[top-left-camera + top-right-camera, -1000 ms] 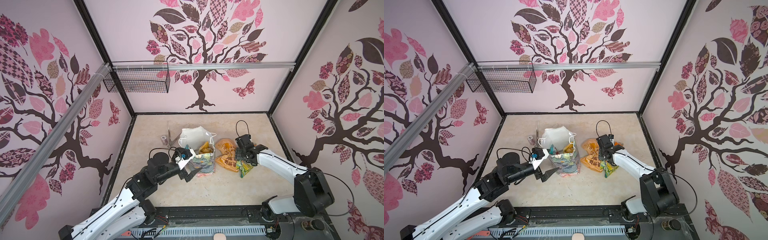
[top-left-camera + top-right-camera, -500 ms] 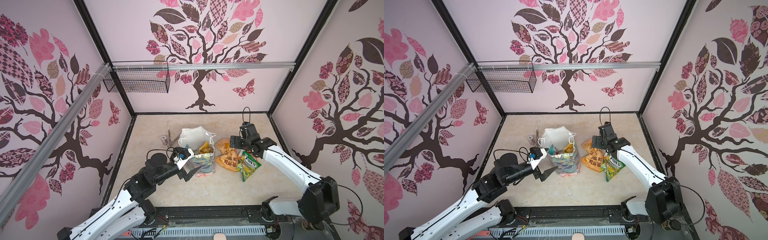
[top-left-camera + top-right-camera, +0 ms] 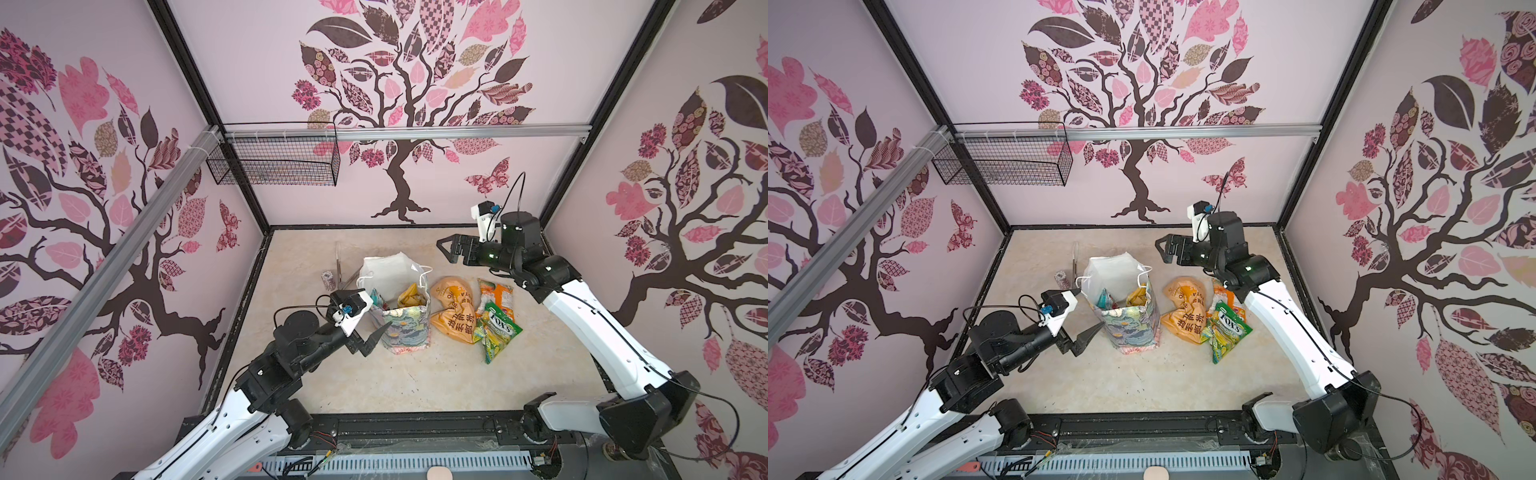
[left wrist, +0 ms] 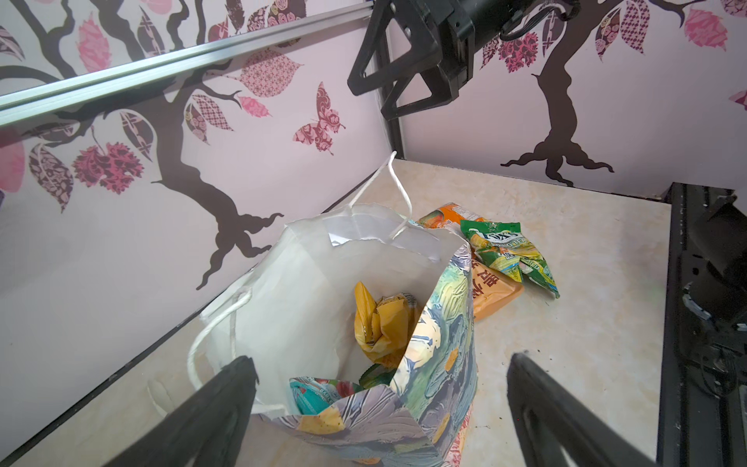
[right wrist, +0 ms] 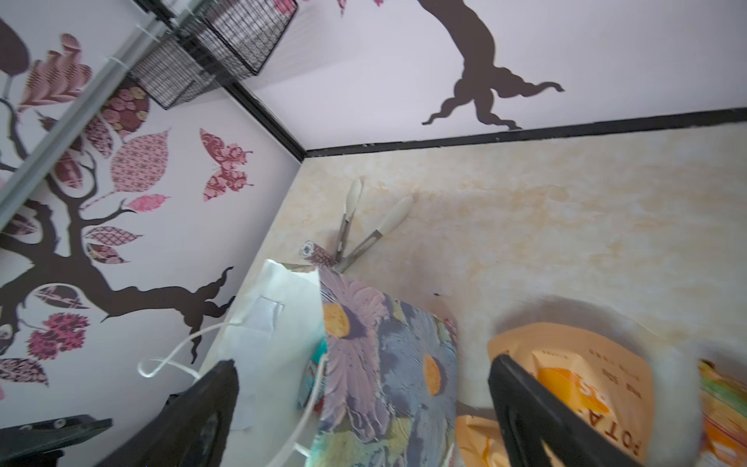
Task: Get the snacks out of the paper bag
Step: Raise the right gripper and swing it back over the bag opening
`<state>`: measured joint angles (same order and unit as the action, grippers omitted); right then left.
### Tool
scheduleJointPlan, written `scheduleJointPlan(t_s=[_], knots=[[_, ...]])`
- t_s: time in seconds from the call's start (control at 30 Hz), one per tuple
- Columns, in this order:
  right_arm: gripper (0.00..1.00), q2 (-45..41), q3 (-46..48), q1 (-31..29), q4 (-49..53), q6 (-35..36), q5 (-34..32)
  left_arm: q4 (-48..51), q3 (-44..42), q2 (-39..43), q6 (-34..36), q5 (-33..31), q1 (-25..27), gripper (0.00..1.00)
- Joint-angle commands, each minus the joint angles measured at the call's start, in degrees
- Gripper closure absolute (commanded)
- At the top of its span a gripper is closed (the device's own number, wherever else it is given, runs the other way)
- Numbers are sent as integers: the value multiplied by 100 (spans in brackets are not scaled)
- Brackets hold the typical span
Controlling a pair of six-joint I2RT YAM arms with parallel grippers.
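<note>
The floral paper bag (image 3: 409, 332) (image 3: 1136, 332) stands upright mid-table, mouth open, white inside (image 4: 307, 283). A crumpled yellow snack (image 4: 384, 323) and a teal-red packet (image 4: 319, 398) lie inside it. To its right on the table lie a large orange packet (image 3: 453, 313) (image 3: 1185, 320), a green-yellow FOX'S packet (image 3: 496, 328) (image 3: 1225, 328) and an orange-white packet (image 3: 496, 293). My left gripper (image 3: 374, 320) (image 4: 384, 362) is open, one finger on each side of the bag's near left corner. My right gripper (image 3: 444, 252) (image 5: 364, 362) hangs open and empty above the bag's far right.
Metal tongs (image 3: 338, 266) (image 5: 364, 230) and a small patterned cylinder (image 3: 328, 279) (image 5: 317, 252) lie behind the bag on the left. A wire basket (image 3: 274, 160) hangs on the back wall's rail. Walls close in three sides.
My right gripper opened fully, left the FOX'S packet beside the orange packet, and rose up and back. The left arm has barely moved.
</note>
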<state>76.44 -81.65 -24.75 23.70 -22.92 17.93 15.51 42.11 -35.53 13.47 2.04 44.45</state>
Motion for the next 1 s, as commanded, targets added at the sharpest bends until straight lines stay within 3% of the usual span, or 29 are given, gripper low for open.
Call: scheduleJointPlan(t_s=[0.0, 0.3, 0.63, 0.97], knots=[[1, 325, -504, -282, 25, 44, 383, -148, -27, 74, -54, -212, -62, 2], [0, 987, -1513, -906, 599, 358, 470, -153, -45, 123, -117, -505, -195, 2], [3, 1653, -2082, -1627, 1534, 1006, 15, -153, -33, 43, -137, -541, -254, 2], [16, 2200, -2060, -1901, 2218, 1427, -239, -155, -40, 28, -127, -551, -292, 2]])
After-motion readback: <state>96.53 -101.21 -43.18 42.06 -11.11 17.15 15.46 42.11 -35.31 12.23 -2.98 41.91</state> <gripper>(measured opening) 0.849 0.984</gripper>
